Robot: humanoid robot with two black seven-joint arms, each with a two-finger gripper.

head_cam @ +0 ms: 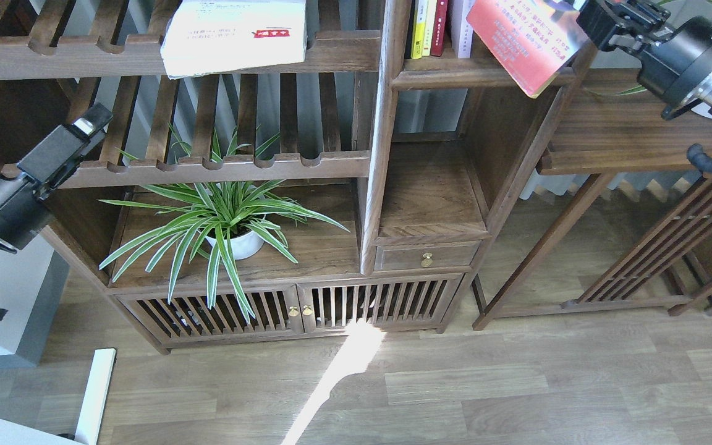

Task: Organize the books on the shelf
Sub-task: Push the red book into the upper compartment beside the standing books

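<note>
My right gripper (573,11) is shut on the right long edge of the red-orange book (526,46). It holds the book tilted in the air at the front right of the narrow shelf (455,78). The book's globe end is cut off by the top edge. Upright yellow, red and white books (436,28) stand in that shelf. The thick white book with a red label (232,34) lies on the upper slatted rack. My left gripper (81,127) hangs by the middle slatted rack at the left, holding nothing. The thin white barcode book is not in view.
A striped-leaf plant in a white pot (232,244) stands on the wide lower plank. An empty compartment (430,198) lies below the shelf, above a small drawer (427,256). A side table (628,136) with a second potted plant stands to the right.
</note>
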